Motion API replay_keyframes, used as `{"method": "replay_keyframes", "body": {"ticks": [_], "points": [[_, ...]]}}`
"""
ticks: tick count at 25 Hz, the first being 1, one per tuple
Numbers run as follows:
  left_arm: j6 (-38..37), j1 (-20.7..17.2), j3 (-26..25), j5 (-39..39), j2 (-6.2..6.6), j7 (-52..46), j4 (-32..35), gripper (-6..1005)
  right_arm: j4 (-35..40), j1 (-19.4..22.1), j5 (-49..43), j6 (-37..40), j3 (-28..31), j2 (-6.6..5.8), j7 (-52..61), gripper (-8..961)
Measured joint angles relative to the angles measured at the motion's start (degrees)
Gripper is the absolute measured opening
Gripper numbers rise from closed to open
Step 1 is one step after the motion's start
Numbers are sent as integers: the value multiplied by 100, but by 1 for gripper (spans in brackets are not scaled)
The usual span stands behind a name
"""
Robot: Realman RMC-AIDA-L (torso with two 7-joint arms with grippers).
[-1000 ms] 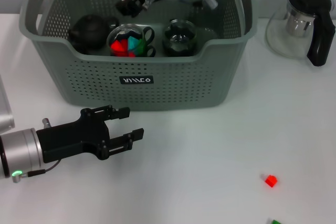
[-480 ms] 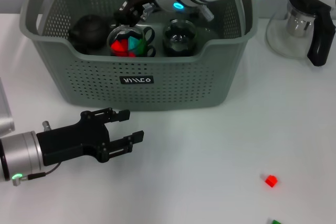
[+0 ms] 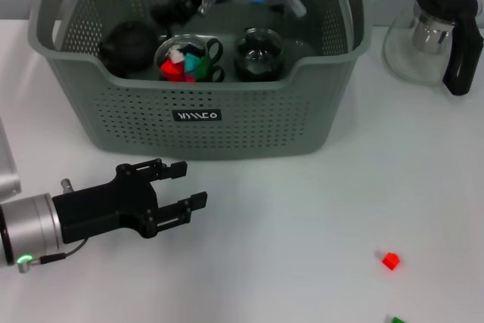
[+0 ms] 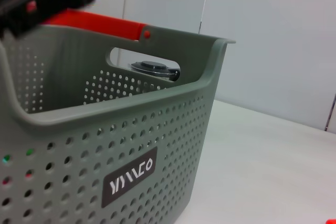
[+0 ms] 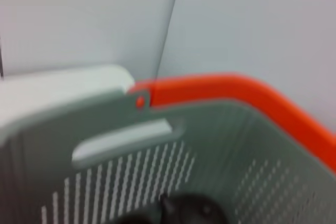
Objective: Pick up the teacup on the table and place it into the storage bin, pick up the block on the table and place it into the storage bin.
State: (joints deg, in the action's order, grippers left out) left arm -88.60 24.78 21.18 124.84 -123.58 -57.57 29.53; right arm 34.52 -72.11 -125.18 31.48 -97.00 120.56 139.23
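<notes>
Black left pincer (image 3: 180, 185) gapes empty beside storage bin (image 3: 249, 130); right pincer (image 3: 181, 1) state unclear

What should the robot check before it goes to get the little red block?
1. Red block free to grab: ok, it lies alone on the table, nothing touching it.
2. Storage bin has room: ok, though a dark teapot and two glass cups already sit inside.
3. Right end effector out of the bin: not ok, it hangs above the bin's inside, near the back wall.
4. Right end effector empty: cannot tell.
5. Left end effector ready: ok, open, low over the table in front of the bin.
6. Glass teapot out of the way: ok, it stands apart beside the bin.
</notes>
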Motion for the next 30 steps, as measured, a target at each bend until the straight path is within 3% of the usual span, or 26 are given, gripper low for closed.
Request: {"method": "replay_keyframes", "body": {"ticks": [2,5,8,10,12,15,19,21,23,26,28,30], "points": [[-4,-13,-1,-2,0,0,4,630,558,368,1,66,171,-18,-8,613],[-32,-20,0,-4,0,0,24,629,1846,1271,47,149,442,-26,-86,732],[-26,-5,0,-4,5,0,26,628,3267,2510,555,158,572,-33,-588,851],[8,0,-4,-4,7,0,27,628,3961,3284,1343,173,663,-39,-1239,858],[45,13,-10,-5,10,0,24,629,4249,3868,2308,361,776,-58,-2029,858],[64,52,-9,-5,16,0,17,629,4051,4504,3875,1348,1222,-73,-3496,858],[68,75,-10,-12,22,0,19,629,2977,4732,5000,4043,2495,-97,-4977,859],[71,77,-9,-13,26,0,21,630,2641,4714,4913,5193,3161,-203,-5135,859],[71,78,-9,-13,31,-2,26,630,2503,4706,4432,6302,3708,-384,-5081,858],[113,79,-9,-13,35,-5,29,629,2674,4707,3604,7236,4046,-645,-4685,857],[148,79,-12,-13,36,-6,24,628,2999,4698,2899,7532,4063,-731,-4223,856],[158,86,-11,-13,37,-7,18,628,3454,4624,2026,7659,4042,-718,-3676,855]]}}
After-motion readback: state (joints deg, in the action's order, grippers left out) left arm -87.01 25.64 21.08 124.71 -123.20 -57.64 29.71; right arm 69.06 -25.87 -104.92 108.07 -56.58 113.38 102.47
